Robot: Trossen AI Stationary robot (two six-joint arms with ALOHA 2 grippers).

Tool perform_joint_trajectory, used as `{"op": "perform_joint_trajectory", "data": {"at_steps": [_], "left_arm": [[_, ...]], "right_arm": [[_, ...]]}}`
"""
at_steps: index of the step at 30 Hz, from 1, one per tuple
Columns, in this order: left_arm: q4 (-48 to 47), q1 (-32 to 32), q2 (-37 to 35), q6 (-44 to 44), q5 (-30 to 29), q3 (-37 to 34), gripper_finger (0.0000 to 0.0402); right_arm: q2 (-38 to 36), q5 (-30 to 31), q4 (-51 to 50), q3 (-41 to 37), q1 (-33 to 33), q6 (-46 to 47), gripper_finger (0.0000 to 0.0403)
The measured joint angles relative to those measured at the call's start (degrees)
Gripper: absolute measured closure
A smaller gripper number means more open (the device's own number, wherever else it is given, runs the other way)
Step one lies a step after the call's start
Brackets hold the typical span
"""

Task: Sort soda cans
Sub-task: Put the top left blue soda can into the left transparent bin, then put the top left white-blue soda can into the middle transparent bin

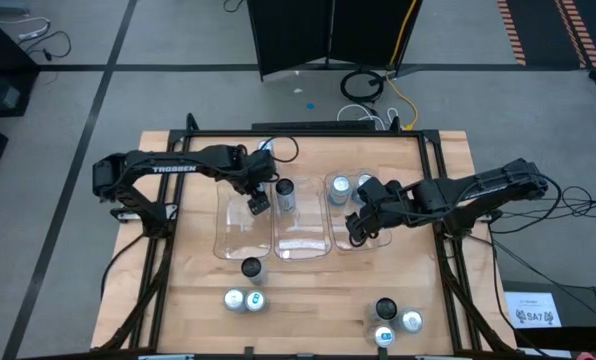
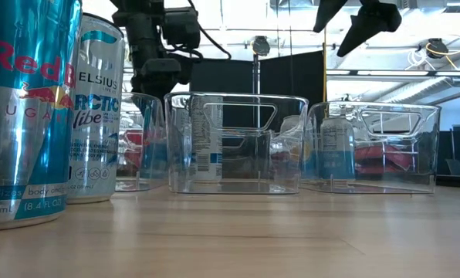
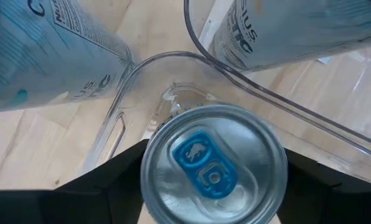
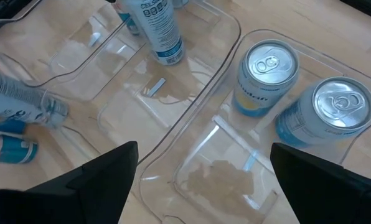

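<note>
Silver cans wait at the near edge: three on the left (image 1: 246,290) and three on the right (image 1: 393,322). Farther back sit three clear trays. The left gripper (image 1: 259,204) pinches a blue-tab can (image 3: 214,165) over the left tray (image 1: 240,240), likely to drop it in. One tall can (image 1: 286,196) stands in the middle tray (image 1: 302,245). Two cans (image 4: 297,93) stand in the right tray (image 4: 235,180), where the right gripper (image 1: 358,229) hangs spread wide with nothing in it. Tray walls crowd only the left arm.

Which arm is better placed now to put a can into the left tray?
The left. Its gripper already holds a blue-tabbed can above the left tray; the right gripper hangs open over the right tray.
</note>
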Motion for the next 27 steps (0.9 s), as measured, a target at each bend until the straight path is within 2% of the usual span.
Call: {"op": "perform_joint_trajectory", "data": {"at_steps": [6, 14, 27], "left_arm": [[-0.1, 0.0, -0.1, 0.0, 0.3, 0.0, 0.0071], [-1.9, 0.0, -3.8, -0.1, 0.3, 1.1, 0.0068], [-3.5, 0.0, -16.7, -2.4, 0.0, 3.2, 0.0068]], "right_arm": [[0.0, 0.0, 0.0, 0.0, 0.7, 0.5, 0.0044], [0.0, 0.0, 1.0, 0.0, 0.8, 0.6, 0.0044], [0.0, 0.0, 2.1, 0.0, 0.8, 0.6, 0.0044]]}}
